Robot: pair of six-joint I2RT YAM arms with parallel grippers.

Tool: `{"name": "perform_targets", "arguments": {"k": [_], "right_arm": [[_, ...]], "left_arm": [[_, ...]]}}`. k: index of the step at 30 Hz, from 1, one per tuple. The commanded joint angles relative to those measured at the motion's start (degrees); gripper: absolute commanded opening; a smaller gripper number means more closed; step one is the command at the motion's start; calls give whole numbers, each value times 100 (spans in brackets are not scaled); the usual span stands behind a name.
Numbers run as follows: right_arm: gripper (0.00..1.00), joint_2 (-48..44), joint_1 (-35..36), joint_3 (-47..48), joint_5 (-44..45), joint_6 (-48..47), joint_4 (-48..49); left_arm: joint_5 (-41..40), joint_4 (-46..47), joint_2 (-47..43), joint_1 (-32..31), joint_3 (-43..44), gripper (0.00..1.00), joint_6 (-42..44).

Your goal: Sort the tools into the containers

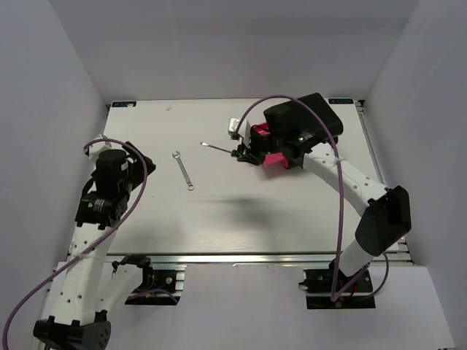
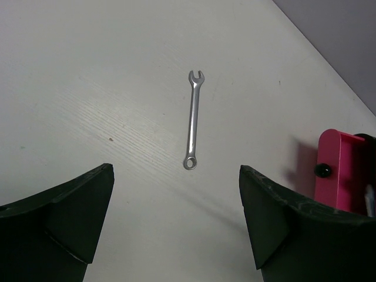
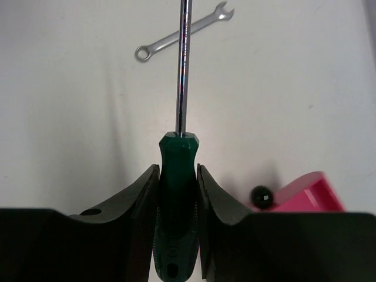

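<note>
Between the right fingers (image 3: 141,200): green-handled screwdriver (image 3: 176,194), gripped on both sides of the handle, fingers closed down to handle width with the handle's butt end running back between them. Its steel shaft (image 3: 183,70) points straight out from the wrist camera. From above, the screwdriver (image 1: 219,149) sits at the bench's far middle with its tip pointing left; can't tell if the tip touches the bench (image 1: 241,219). In the right wrist view the shaft crosses in front of the wrench (image 3: 202,23), but that's only line of sight: the overhead shows the wrench (image 1: 183,170) lying flat on the bench, apart from the tip, to its left and nearer the arms, ring end toward the near edge. Just right of the gripped handle is a pink drawer (image 3: 305,194) with a round black knob (image 3: 261,195). Overhead, that drawer (image 1: 276,160) sits toward the far edge, right of centre, right arm reaching over it. Left fingers (image 2: 76,200) are spread wide, holding nothing, above bare bench at the left side, wrench (image 2: 194,120) ahead of them, open end away from the camera. Drawer front (image 2: 338,170) and knob (image 2: 322,171) show at that view's right edge.
</note>
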Motion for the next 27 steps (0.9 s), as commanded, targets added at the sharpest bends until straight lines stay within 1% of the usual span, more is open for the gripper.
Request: {"name": "perform_targets", "arguments": {"k": [1,6,10,12,14,17,21,27], "right_arm": [[0,91,-161,156,-602,-1082,88],[0,785,-769,596,-707,-1303,360],[0,1014,-1295,640,-944,-1751,852],[0,1215,-1454,832,-1024,-2076,783],[0,1374,-1543,1008,-1015,-2329,608],[0,1594,-1675,1229,-1032,-2463,510],[0,1726,-1754,1194,-971,-2682,519],[0,1814,-1868,1027,-866,-2630,677]], "left_arm": [[298,565,252,-8,-115,96,-38],[483,899,552,1,-115,96,-12],[615,1066,684,1,-202,96,-46],[641,1172,710,-8,-264,96,-90],[694,1268,728,-8,-352,96,-126],[782,1365,763,-8,-414,96,-170],[826,1392,842,-8,-431,96,-196],[879,1436,869,-8,-458,96,-196]]}}
